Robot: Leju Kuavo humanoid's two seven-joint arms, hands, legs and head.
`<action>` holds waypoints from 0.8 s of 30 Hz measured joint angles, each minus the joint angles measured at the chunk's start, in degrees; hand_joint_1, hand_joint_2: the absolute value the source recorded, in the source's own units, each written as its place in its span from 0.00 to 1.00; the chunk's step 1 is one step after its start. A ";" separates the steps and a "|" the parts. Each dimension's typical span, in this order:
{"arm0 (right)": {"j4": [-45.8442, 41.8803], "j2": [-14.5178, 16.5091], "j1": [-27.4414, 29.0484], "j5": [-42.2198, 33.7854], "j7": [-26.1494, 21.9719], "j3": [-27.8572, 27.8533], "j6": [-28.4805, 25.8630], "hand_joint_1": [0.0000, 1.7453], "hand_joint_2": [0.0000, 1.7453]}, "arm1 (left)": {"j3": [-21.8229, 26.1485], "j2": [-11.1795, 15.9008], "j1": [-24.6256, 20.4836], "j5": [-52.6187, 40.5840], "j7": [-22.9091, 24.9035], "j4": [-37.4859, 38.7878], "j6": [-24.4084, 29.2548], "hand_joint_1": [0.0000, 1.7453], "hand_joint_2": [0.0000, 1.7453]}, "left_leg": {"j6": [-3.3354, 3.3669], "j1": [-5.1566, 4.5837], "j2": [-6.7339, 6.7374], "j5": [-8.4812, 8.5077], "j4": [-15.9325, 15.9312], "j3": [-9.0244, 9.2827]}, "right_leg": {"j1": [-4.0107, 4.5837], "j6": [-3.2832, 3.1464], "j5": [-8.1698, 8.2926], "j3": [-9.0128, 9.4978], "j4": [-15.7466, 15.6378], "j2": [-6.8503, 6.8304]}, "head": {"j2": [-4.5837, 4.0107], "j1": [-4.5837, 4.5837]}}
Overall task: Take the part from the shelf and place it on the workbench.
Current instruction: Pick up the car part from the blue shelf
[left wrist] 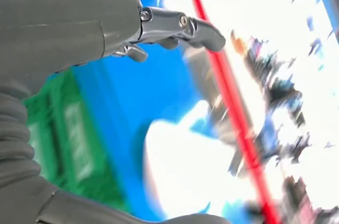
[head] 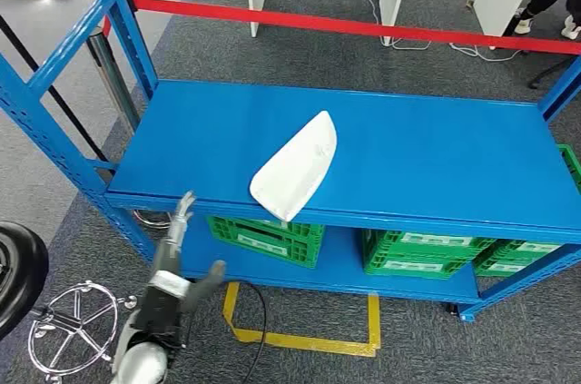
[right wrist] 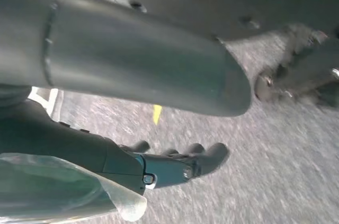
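Observation:
The part [head: 294,166] is a flat white curved shell lying on the top board of the blue shelf [head: 425,157], its near end jutting slightly over the front edge. My left hand [head: 174,257] is raised below and left of it, short of the shelf's front edge, with its fingers apart and nothing in them. In the left wrist view the part [left wrist: 188,166] is a white blur beyond the extended fingers [left wrist: 180,28]. My right hand [right wrist: 176,166] hangs over grey carpet, its fingers stretched out and holding nothing.
Green crates [head: 267,237] [head: 418,252] stand on the lower shelf board. A red barrier tape [head: 342,25] runs behind the shelf. A chrome stool base [head: 72,325] stands at my lower left, and yellow floor tape [head: 309,339] lies before the shelf. A person's legs [head: 548,3] are at the far right.

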 joint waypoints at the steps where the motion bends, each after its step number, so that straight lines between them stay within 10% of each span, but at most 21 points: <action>1: 0.01 0.00 0.00 0.00 0.00 0.02 -0.01 0.00 0.00 | 0.21 -0.01 0.34 0.16 -0.06 -1.14 0.00 0.00 1.00 | 0.00 0.01 -0.05 0.00 0.00 -0.02 | 0.00 -0.01 -0.02 -0.01 0.00 -0.06 | 0.00 0.02; 10: 0.04 0.02 -0.30 0.00 -0.01 0.32 -0.04 0.00 0.00 | 1.53 -0.06 2.88 0.91 -0.38 -11.53 -0.09 0.00 1.00 | -0.01 0.03 -0.15 0.01 -0.01 -0.03 | 0.02 -0.03 -0.07 0.04 0.00 -0.17 | 0.00 0.04; 14: 0.04 0.07 -0.29 0.00 -0.01 0.39 -0.18 0.00 0.00 | 1.94 -0.10 3.13 5.39 1.25 -12.45 -1.36 0.00 0.00 | -0.01 0.03 -0.15 0.02 -0.01 -0.03 | 0.02 -0.03 -0.07 0.05 0.00 -0.17 | 0.00 0.04; 21: 0.16 0.17 -0.29 0.00 -0.01 0.39 -1.15 0.00 0.00 | 2.95 -0.33 4.70 18.41 6.11 -11.62 -3.64 0.00 0.00 | -0.01 0.03 -0.14 0.01 -0.01 -0.06 | 0.02 -0.03 -0.07 0.01 0.00 -0.15 | 0.00 0.04; 24: 0.25 0.17 -0.29 0.16 -0.07 0.40 -1.08 0.00 0.00 | 3.41 -0.28 5.25 14.53 6.40 -11.35 -1.42 0.00 0.75 | -0.01 0.03 -0.15 0.01 -0.01 -0.08 | 0.02 -0.03 -0.08 -0.01 0.00 -0.15 | 0.00 0.04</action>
